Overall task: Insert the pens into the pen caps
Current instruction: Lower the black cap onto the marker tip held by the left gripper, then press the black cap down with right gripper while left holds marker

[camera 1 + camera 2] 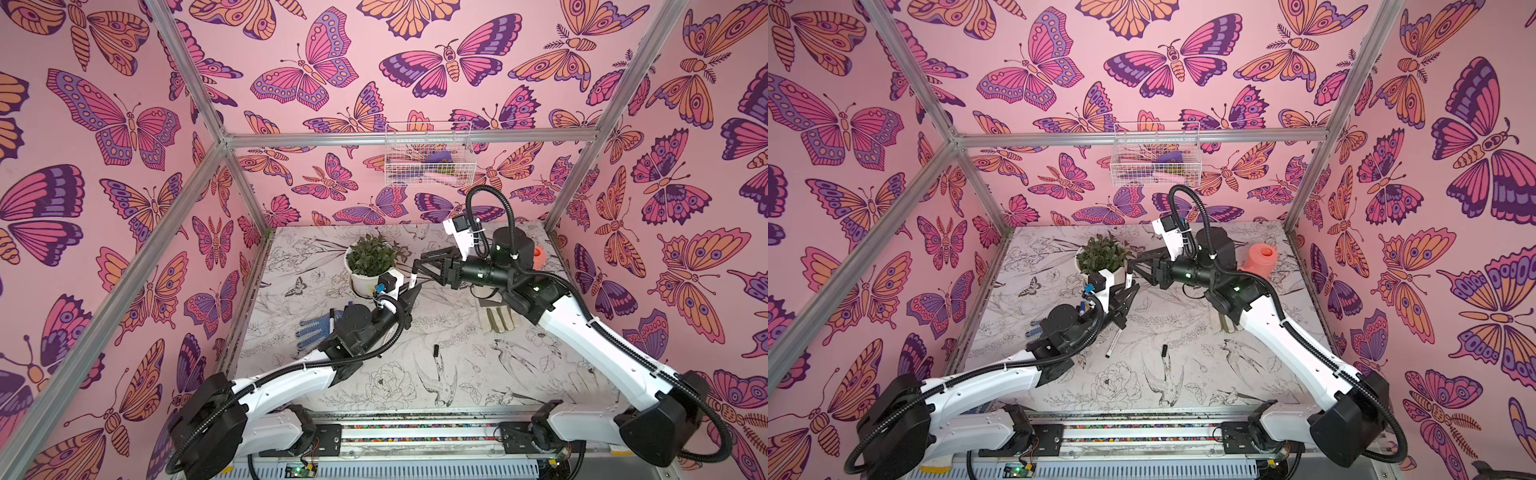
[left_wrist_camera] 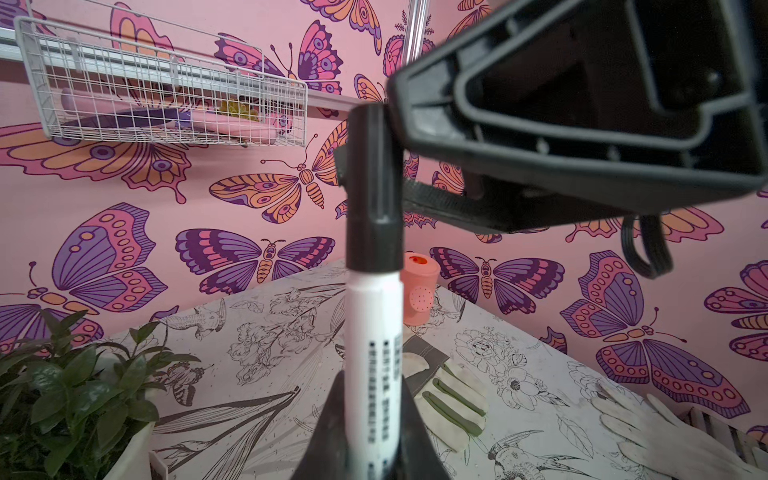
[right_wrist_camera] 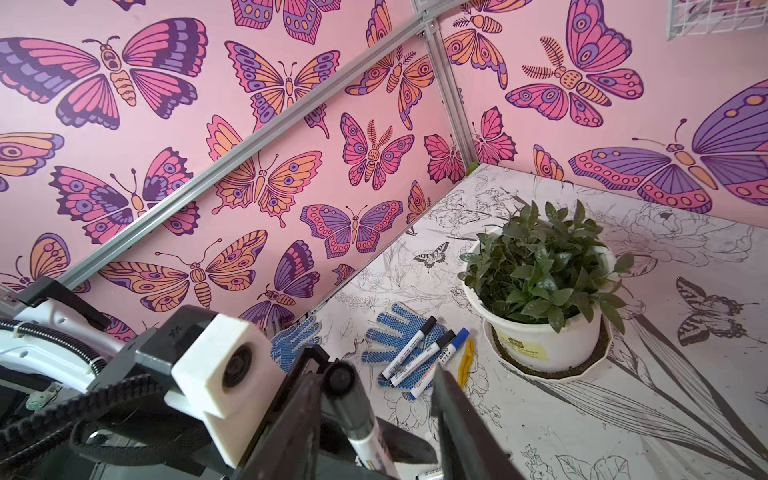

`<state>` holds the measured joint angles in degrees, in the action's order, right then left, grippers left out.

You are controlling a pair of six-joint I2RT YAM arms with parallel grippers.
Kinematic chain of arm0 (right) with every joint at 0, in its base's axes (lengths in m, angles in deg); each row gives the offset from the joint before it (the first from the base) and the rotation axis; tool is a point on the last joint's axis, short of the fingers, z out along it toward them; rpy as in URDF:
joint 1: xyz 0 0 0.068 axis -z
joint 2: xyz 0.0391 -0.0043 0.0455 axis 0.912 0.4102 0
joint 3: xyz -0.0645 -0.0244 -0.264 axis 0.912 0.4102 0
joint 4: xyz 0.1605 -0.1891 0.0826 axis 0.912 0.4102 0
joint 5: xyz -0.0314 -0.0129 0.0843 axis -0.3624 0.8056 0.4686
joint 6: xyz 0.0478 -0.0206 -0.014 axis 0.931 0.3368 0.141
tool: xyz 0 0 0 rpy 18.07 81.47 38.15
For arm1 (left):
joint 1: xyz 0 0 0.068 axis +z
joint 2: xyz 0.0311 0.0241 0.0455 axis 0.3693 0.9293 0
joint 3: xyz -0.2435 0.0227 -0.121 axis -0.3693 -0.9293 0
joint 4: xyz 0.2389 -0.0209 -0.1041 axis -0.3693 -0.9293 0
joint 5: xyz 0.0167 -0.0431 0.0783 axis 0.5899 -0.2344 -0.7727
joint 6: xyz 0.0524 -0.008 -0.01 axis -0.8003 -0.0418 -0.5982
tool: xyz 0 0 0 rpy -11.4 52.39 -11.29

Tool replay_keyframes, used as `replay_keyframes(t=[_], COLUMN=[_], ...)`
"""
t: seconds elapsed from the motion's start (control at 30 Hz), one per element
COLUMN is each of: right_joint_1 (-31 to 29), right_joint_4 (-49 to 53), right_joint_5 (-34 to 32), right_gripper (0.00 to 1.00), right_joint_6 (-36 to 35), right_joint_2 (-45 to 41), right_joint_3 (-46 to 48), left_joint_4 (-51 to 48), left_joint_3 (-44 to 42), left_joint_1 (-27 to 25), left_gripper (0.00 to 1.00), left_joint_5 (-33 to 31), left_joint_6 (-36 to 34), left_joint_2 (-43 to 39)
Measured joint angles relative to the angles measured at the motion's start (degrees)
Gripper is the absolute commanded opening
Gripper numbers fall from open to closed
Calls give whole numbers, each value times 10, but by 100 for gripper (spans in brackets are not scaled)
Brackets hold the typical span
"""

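Glove (image 3: 390, 328), blue, off to the left of the left fingers, with three capped pens (image 3: 419, 359) across it. Next, left gripper (image 2: 370, 399): clamps tight on the white barrel of an upright pen (image 2: 374, 324), black cap (image 2: 370, 187) seated above the fingers. Right gripper (image 2: 368, 137): straddles that cap, fingers parted, gap showing on one side. On the table (image 1: 1225, 382), lower than both sets of fingers and nearer the arm bases: loose pen (image 1: 1113, 343), loose black cap (image 1: 1164, 350).
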<state>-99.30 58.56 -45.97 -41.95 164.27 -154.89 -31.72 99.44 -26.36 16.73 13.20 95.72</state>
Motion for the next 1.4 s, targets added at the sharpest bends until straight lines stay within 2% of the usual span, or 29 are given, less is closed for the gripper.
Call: replay_keyframes(t=[0.37,0.73,1.03,1.2,1.4], right_joint_1=[-8,-10,1,19,31], right_joint_4=[-19,-32,-45,-31,-16], right_joint_5=[21,38,41,55,75], right_gripper=[34,11,6,5,3], right_joint_6=[25,44,45,45,45], right_joint_2=[24,36,36,45,67], right_joint_3=[-6,-6,2,-18,-45], left_joint_4=[-5,-9,-46,-74,-85], left_joint_3=[0,0,28,68,89], left_joint_1=[-1,-3,1,13,26], left_gripper=[0,0,0,0,0], left_joint_5=[0,0,-11,-2,9], left_joint_6=[4,7,-42,-80,-90], left_joint_2=[0,4,11,29,43])
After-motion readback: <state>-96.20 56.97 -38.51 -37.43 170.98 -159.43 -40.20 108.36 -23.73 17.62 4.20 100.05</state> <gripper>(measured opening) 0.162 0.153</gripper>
